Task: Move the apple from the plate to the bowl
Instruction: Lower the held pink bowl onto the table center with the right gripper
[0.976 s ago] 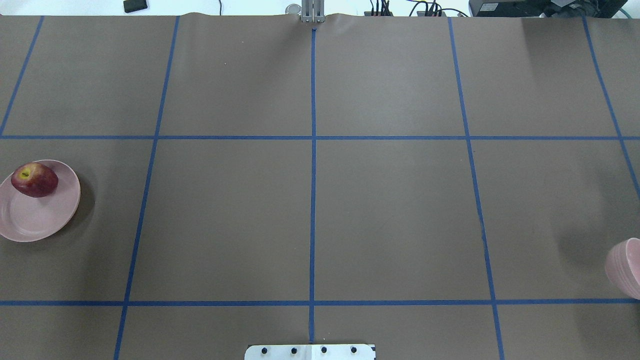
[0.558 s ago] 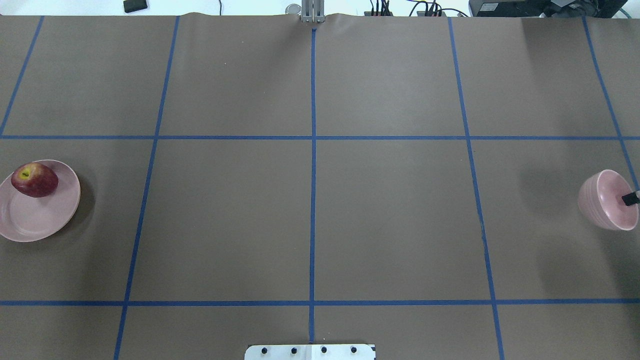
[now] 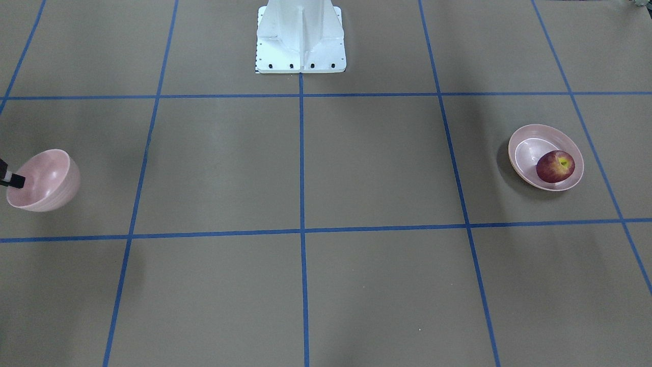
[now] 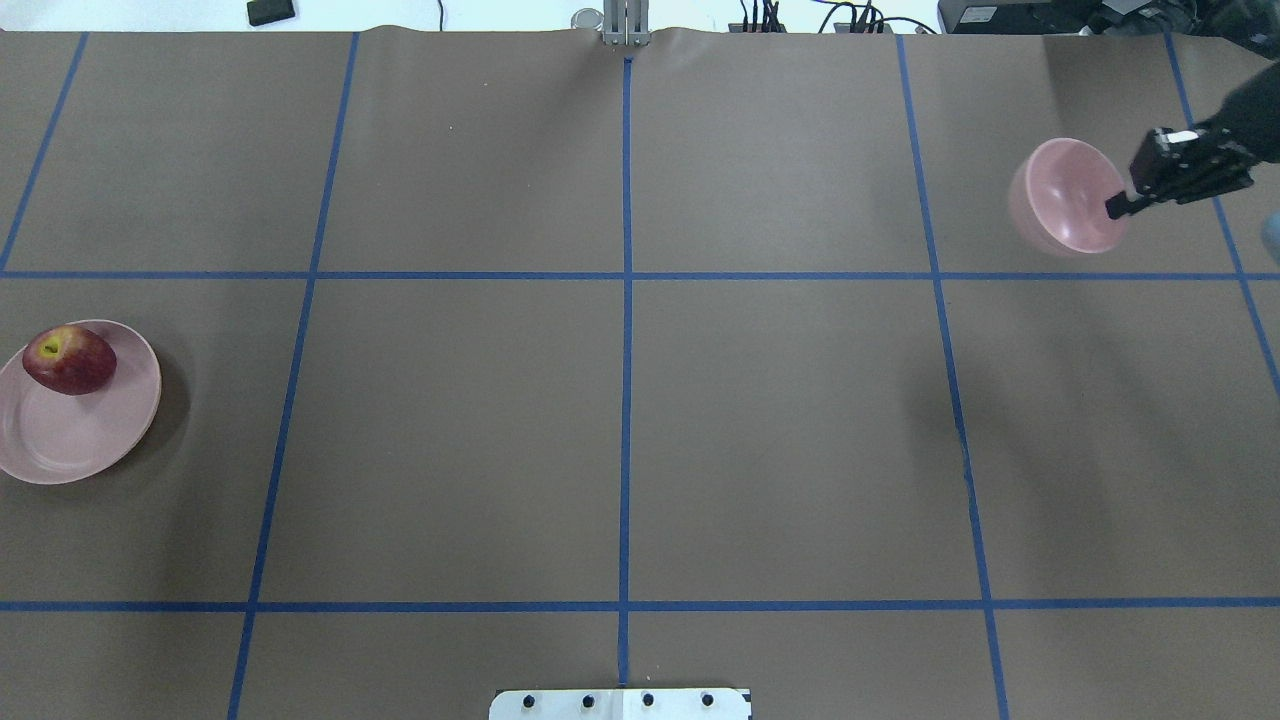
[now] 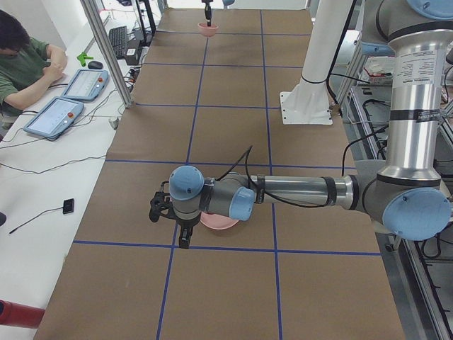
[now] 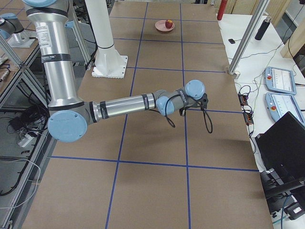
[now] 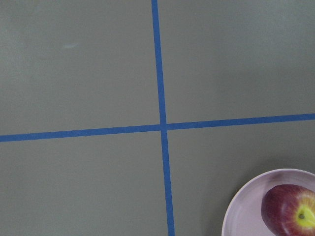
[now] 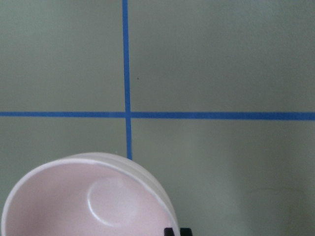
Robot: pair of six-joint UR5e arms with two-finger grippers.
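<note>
The dark red apple (image 4: 68, 358) lies on the far part of the shallow pink plate (image 4: 60, 445) at the table's left edge; both also show in the front view, apple (image 3: 555, 166) and plate (image 3: 524, 148). My right gripper (image 4: 1115, 207) is shut on the rim of the small deep pink bowl (image 4: 1065, 195) and holds it tilted at the far right. The right wrist view shows the bowl (image 8: 88, 206) just below the fingertips (image 8: 170, 231). My left gripper (image 5: 184, 239) hangs by the plate (image 5: 221, 223); I cannot tell if it is open. The left wrist view shows apple (image 7: 290, 216) and plate (image 7: 243, 211).
Blue tape lines (image 4: 626, 300) divide the brown table into squares. The white robot pedestal (image 3: 300, 35) stands at the near middle edge. An operator (image 5: 25, 60) sits with tablets (image 5: 53, 117) beyond the far side. Metal posts (image 6: 248, 36) stand there too.
The bowl, held by my right gripper, has moved from the near right edge toward the far side and a little leftward. The apple and plate have not moved.
</note>
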